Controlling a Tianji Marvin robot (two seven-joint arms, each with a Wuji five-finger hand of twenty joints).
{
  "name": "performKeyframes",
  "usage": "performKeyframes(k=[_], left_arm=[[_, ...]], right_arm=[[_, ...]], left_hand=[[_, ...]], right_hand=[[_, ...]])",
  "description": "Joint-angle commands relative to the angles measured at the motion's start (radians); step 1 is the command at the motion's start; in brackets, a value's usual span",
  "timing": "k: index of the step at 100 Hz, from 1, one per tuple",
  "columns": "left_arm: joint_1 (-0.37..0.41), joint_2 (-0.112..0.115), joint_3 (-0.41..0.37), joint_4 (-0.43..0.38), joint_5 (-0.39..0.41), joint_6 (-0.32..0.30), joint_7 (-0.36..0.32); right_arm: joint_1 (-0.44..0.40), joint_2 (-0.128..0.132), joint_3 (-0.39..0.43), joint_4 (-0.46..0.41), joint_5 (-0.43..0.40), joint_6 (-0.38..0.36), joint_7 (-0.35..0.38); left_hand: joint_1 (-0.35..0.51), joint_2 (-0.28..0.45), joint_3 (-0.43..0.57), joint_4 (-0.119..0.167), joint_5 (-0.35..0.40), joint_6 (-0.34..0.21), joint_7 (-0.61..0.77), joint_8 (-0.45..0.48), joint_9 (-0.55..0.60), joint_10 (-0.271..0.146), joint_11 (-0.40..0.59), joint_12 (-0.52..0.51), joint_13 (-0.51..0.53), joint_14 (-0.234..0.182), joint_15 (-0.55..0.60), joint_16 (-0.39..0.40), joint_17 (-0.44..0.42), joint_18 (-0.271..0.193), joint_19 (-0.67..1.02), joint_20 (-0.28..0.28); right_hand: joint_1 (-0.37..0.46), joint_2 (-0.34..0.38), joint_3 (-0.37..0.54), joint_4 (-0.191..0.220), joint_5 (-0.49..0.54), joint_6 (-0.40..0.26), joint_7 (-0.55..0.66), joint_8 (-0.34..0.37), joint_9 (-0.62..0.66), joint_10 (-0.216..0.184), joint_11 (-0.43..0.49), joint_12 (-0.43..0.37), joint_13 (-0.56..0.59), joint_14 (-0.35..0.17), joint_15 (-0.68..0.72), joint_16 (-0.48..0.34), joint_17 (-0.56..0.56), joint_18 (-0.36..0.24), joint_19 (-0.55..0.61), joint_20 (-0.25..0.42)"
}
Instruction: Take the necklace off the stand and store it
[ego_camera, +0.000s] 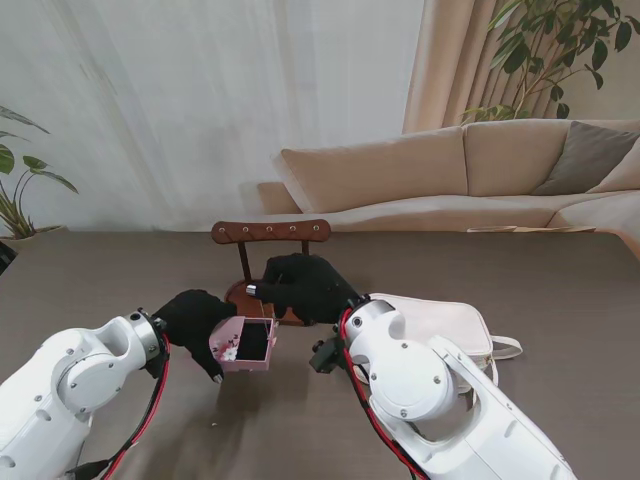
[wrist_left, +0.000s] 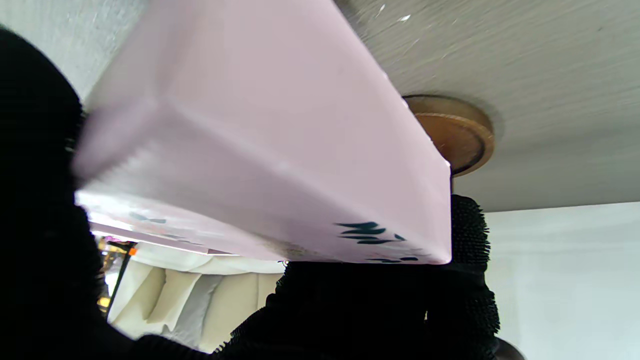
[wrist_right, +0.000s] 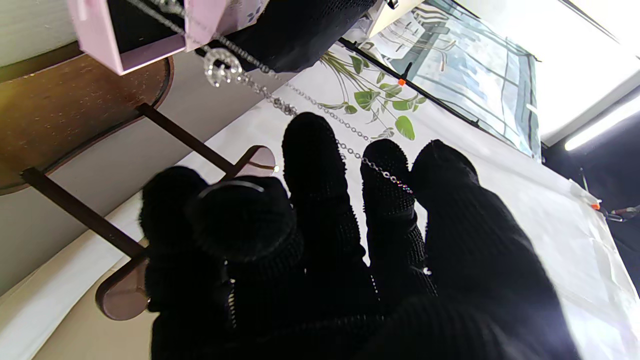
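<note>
The necklace (wrist_right: 310, 100), a fine silver chain with a round sparkling pendant, ran taut from between two fingers (wrist_right: 385, 175) of the right hand (ego_camera: 305, 288) to the open pink box (ego_camera: 246, 343), its far end lying over the box's dark lining. The right hand's fingers were pinched on the chain. The left hand (ego_camera: 190, 318) held the box, fingers clamped on its sides, just in front of the wooden stand (ego_camera: 270, 232). A white bag (ego_camera: 445, 320) lay on the worktop (ego_camera: 560, 290) to the right.
</note>
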Motion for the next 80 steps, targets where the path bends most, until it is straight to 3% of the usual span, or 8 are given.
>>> performKeyframes(k=[1, 30, 80], left_arm=[[-0.013, -0.011, 0.010, -0.010, -0.008, -0.010, -0.016], [-0.032, -0.015, 0.040, -0.029, -0.017, -0.023, -0.003], [-0.039, -0.018, 0.050, -0.066, -0.023, -0.022, 0.002]], right_arm=[[0.011, -0.017, -0.012, 0.011, -0.002, 0.010, 0.007], [0.057, -0.032, -0.058, 0.066, -0.008, 0.031, -0.010], [0.077, -0.026, -0.082, 0.148, -0.033, 0.002, 0.013]], left_hand=[[0.467, 0.155, 0.526, 0.026, 0.112, -0.242, 0.748, 0.028, 0.153, -0.174, 0.131, 0.032, 0.097, -0.067, 0.431, 0.096, 0.025, -0.088, 0.086, 0.035], [0.468, 0.153, 0.526, 0.025, 0.112, -0.245, 0.748, 0.028, 0.155, -0.172, 0.130, 0.031, 0.099, -0.067, 0.437, 0.092, 0.029, -0.086, 0.090, 0.036], [0.467, 0.154, 0.523, 0.024, 0.112, -0.244, 0.748, 0.028, 0.155, -0.171, 0.130, 0.032, 0.105, -0.071, 0.446, 0.084, 0.033, -0.084, 0.095, 0.036]], right_hand=[[-0.001, -0.023, 0.019, -0.023, 0.016, -0.016, 0.003, 0.018, 0.033, -0.026, -0.011, 0.016, 0.033, -0.025, 0.026, 0.010, 0.183, -0.008, 0.051, -0.021], [-0.003, -0.022, 0.020, -0.022, 0.016, -0.019, 0.004, 0.017, 0.033, -0.028, -0.011, 0.017, 0.033, -0.026, 0.026, 0.010, 0.183, -0.008, 0.051, -0.021], [-0.009, -0.021, 0.023, -0.021, 0.008, -0.026, 0.007, 0.010, 0.014, -0.026, -0.015, 0.016, 0.031, -0.021, 0.005, 0.001, 0.160, -0.009, 0.041, -0.023]])
